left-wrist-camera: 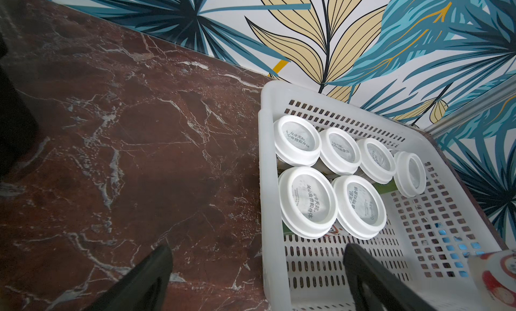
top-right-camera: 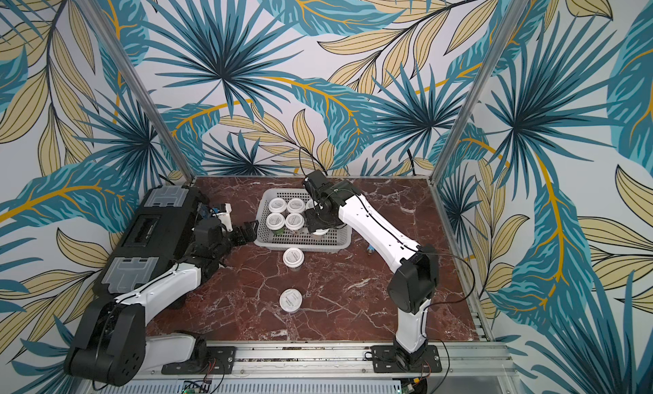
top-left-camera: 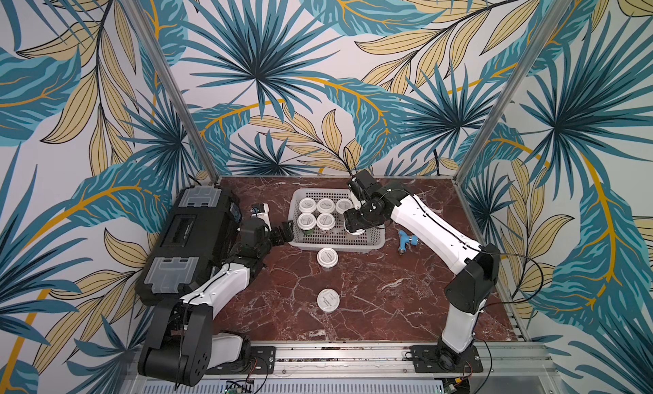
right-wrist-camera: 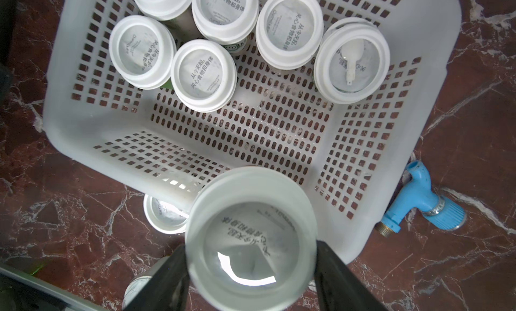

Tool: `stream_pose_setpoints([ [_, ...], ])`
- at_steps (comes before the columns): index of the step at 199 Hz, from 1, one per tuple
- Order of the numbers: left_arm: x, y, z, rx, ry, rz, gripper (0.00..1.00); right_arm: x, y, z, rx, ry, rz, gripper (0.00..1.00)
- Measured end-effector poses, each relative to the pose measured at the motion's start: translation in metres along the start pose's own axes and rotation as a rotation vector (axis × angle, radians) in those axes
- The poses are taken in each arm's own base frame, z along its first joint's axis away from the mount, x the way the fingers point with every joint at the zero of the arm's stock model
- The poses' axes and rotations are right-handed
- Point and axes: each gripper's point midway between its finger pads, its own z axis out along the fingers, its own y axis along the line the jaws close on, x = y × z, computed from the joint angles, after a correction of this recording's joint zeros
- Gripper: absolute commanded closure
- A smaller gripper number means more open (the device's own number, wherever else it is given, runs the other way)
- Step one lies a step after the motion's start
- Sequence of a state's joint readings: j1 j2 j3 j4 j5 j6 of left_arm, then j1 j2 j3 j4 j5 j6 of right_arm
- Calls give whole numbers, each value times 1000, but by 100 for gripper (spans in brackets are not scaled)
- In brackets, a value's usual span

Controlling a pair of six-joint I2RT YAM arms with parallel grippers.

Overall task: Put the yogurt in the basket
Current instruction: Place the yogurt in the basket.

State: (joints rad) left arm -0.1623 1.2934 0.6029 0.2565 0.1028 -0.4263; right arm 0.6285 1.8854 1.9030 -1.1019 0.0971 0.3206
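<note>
I work in a lab test cell rather than a real room. Leaf-print wall panels [top-left-camera: 265, 56] hang inside bare aluminium posts [top-left-camera: 166, 74]. The red marble-look counter [top-left-camera: 353, 304] ends at a slotted metal rail [top-left-camera: 335, 357] where my arm bases [top-left-camera: 447, 360] are bolted, beside what seems to be loose wiring [top-left-camera: 463, 374].

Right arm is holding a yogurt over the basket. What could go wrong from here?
1. The held yogurt in the right gripper looks close to the near wall of the basket. If it is released here, it may catch the rim and tip out.
2. The open left gripper fingers appear to straddle the basket's side wall, so a sideways move could shove the basket.
</note>
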Motion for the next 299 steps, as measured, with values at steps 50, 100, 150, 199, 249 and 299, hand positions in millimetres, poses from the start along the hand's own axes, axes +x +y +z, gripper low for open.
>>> stream_pose_setpoints([
  [50, 2, 0, 3, 3, 10, 3, 0, -13, 4, 28, 6, 13, -5, 32],
  [100, 6, 2, 8, -1, 29, 7, 0, -25, 7, 48, 7, 8, -15, 33],
  [150, 5, -1, 11, 8, 33, 6, 0, -33, -5, 65, 20, 8, 5, 33],
  [199, 3, -3, 11, 17, 32, 7, 0, -34, -7, 88, 15, 23, 9, 33],
  [249, 7, -3, 15, 23, 48, 5, 0, -36, -5, 100, 7, 22, 5, 32],
  [299, 8, -3, 15, 26, 52, 4, 0, -38, -5, 105, 10, 18, 0, 32],
])
